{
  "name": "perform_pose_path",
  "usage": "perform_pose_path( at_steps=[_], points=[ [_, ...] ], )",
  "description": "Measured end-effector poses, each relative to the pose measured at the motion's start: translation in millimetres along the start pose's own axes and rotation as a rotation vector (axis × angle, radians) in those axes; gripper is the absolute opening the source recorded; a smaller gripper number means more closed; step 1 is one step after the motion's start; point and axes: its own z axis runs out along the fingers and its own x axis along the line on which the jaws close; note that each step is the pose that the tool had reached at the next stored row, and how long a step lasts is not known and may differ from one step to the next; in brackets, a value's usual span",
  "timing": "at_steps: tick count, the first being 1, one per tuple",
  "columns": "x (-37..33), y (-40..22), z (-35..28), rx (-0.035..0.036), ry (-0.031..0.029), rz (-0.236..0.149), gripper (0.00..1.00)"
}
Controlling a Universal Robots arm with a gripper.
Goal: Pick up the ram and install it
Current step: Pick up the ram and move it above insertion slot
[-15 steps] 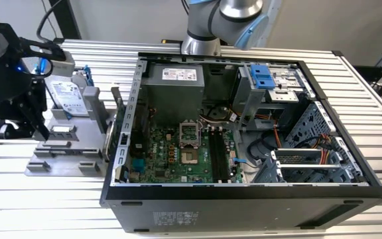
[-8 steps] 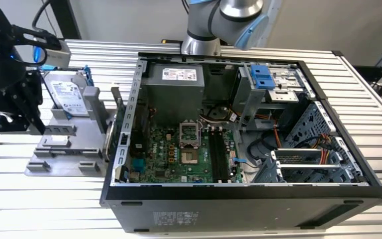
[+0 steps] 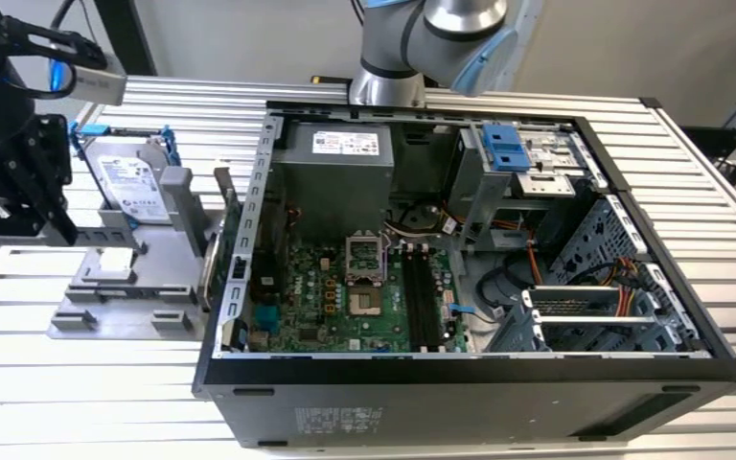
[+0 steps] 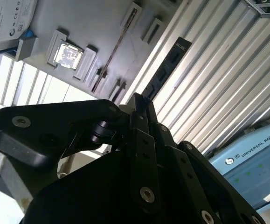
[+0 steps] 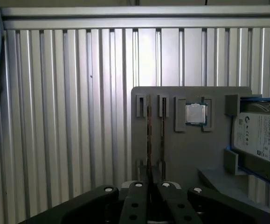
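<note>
You hold one ram (image 4: 165,70) above the tabletop (image 5: 55,116).
Your fingers (image 4: 139,116) are clenched on its middle, over the gray holder (image 5: 190,154), which carries one more stick (image 5: 162,135), one chip (image 5: 194,113) and one white-labelled hard drive (image 5: 260,135).

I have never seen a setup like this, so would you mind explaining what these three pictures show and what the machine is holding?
This is one robot arm working at a slatted metal table. The exterior view, from a camera off the arm, shows an open computer case and, on the exterior view's left, a grey holder. The two wrist views come from cameras riding on the arm, looking past its black hand. Below, the holder carries a hard drive, a square silver chip and a thin stick on edge. The hand is closed on the ram, the dark stick jutting out from it in the second wrist view.
</note>
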Motion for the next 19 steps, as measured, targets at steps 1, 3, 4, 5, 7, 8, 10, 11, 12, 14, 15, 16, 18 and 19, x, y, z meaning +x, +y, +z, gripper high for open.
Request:
perform_pose_path(
  at_steps=[1,3,4,5,7,8,10,11,12,14,15,16,18,19],
  points=[
    [0.0,0.0,-2.5,0.0,0.0,0.0,0.0],
    [-0.1,0.0,-7.8,-0.0001,0.0001,0.0,0.0],
    [-0.1,0.0,-10.2,0.0,0.0,0.0,0.0],
    [-0.1,0.0,-12.7,0.0,0.0,0.0,0.0],
    [-0.2,0.0,-17.5,0.0001,-0.0001,0.0,0.0],
    [-0.2,0.0,-20.0,-0.0001,0.0001,0.0,0.0],
    [-0.3,0.0,-24.5,0.0,0.0,0.0,0.0],
    [-0.3,0.0,-26.7,0.0001,0.0,0.0,0.0],
    [-0.3,0.0,-28.9,0.0,0.0,0.0,0.0],
    [-0.4,0.0,-33.4,0.0,0.0001,0.0,0.0],
    [-0.4,0.0,-35.7,-0.0001,0.0,0.0,0.0],
    [-0.4,-0.1,-37.7,0.0,0.0,0.0,0.0],
    [-0.4,-0.1,-41.9,0.0,0.0,0.0,0.0],
    [-0.4,0.0,-43.9,-0.0001,0.0,0.0,0.0]
  ],
)
